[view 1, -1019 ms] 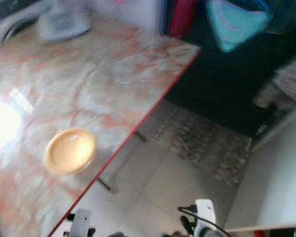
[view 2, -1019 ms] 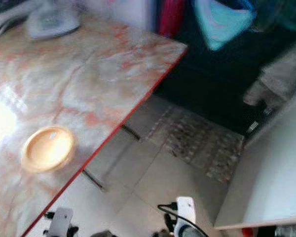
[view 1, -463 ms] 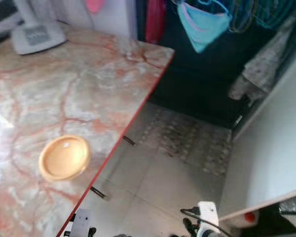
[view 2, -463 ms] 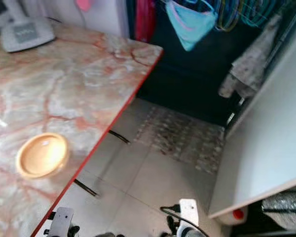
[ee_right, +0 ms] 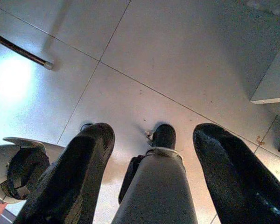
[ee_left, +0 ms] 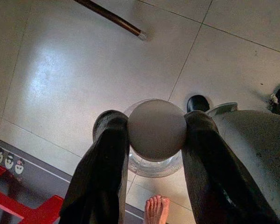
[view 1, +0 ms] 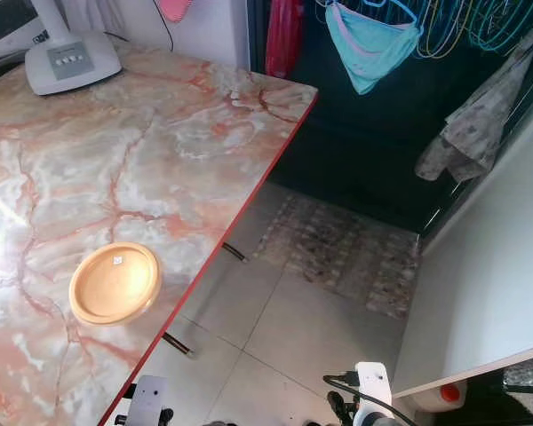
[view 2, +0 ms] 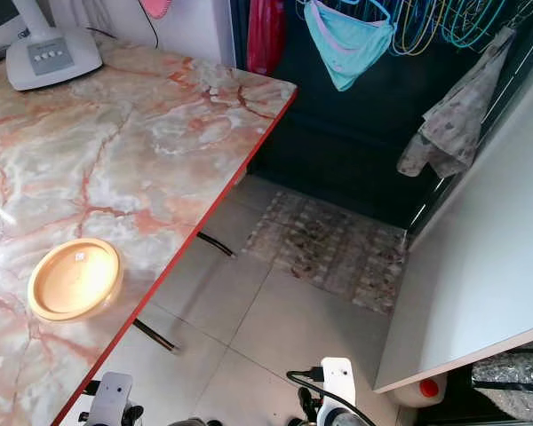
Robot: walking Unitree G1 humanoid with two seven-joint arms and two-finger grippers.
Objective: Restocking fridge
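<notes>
While I'm standing on the tiled floor (view 2: 275, 328) beside the marble tabletop (view 1: 142, 160), I'm carrying a jar (ee_left: 157, 140) in my left tool (ee_left: 156, 122), which is hanging low over the tiles. Its two black fingers (ee_left: 107, 154) are pressing against opposite sides of the jar's round grey lid. My right tool (ee_right: 154, 133) is hanging spread wide with nothing between its fingers, looking down at the floor.

The jar looks to have a clear, rounded body, so I'm judging it stiff, smooth and likely breakable, and a drop onto these tiles would probably finish it. I can't tell how full it is, so I'm treating it as fairly heavy. The hold high up on the lid looks sensible to me. I wouldn't tilt it.

A person's bare foot (ee_left: 154, 208) is showing near the jar, so I'm minding that too. On my right a white panel (view 2: 489, 266) is standing open, which I'm taking for the fridge door, with a red-capped bottle (view 2: 422, 389) below it. A wooden bowl (view 1: 115, 283) is sitting on the tabletop near its red edge.
</notes>
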